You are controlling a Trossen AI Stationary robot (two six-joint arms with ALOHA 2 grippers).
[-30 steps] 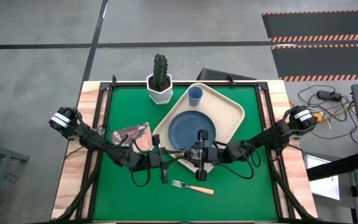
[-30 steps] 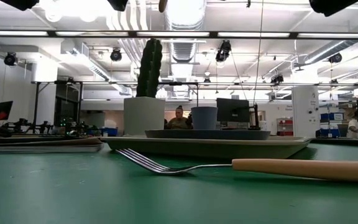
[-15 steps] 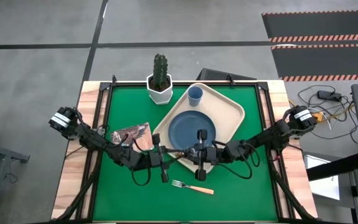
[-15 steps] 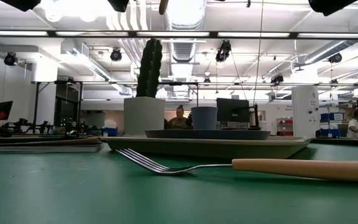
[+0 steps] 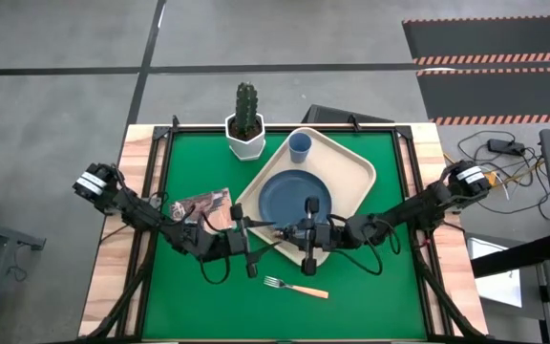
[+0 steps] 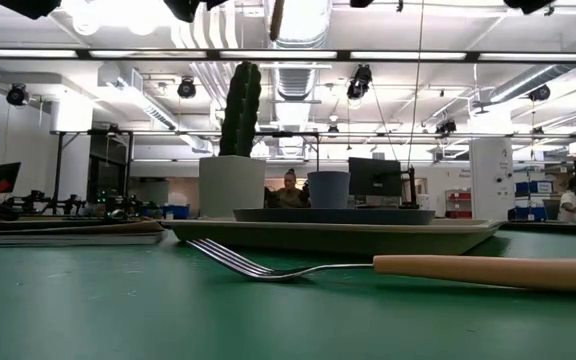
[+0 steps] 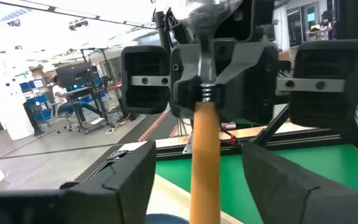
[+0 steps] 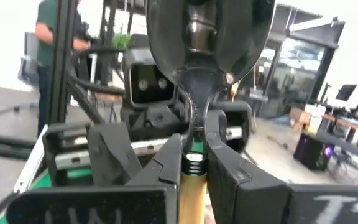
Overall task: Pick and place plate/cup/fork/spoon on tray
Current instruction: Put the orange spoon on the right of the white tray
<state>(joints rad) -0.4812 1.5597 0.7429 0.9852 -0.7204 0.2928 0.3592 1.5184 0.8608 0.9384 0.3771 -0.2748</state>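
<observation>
The spoon (image 7: 202, 124), with a silver bowl and an orange-tan handle, is in the air over the tray's near edge, between my two grippers. My right gripper (image 8: 194, 146) is shut on it. My left gripper (image 7: 197, 162) is open, one finger on each side of the handle and touching nothing. The dark blue plate (image 5: 294, 198) and the small blue cup (image 5: 300, 145) rest on the beige tray (image 5: 361, 172). The fork (image 5: 296, 287) lies flat on the green mat near the front edge. My right gripper pinches the spoon's neck (image 8: 194, 132), where the metal stem meets the orange-tan handle, between its two fingers (image 8: 224, 163). The bowl (image 8: 209, 43) stands up above the fingers and the handle (image 7: 204, 162) reaches toward my left gripper. The spoon is lifted clear of tray and table.
A white pot with a cactus (image 5: 245, 124) stands at the far edge, left of the tray. A small picture card (image 5: 203, 204) lies on the mat by the left arm. Green mat (image 5: 370, 277) shows to the right of the fork.
My left gripper has opened and let go of the spoon's handle, and its fingers now stand apart on either side of it. The spoon stays in the air in my right gripper. Plate, cup, fork and tray have not moved.
</observation>
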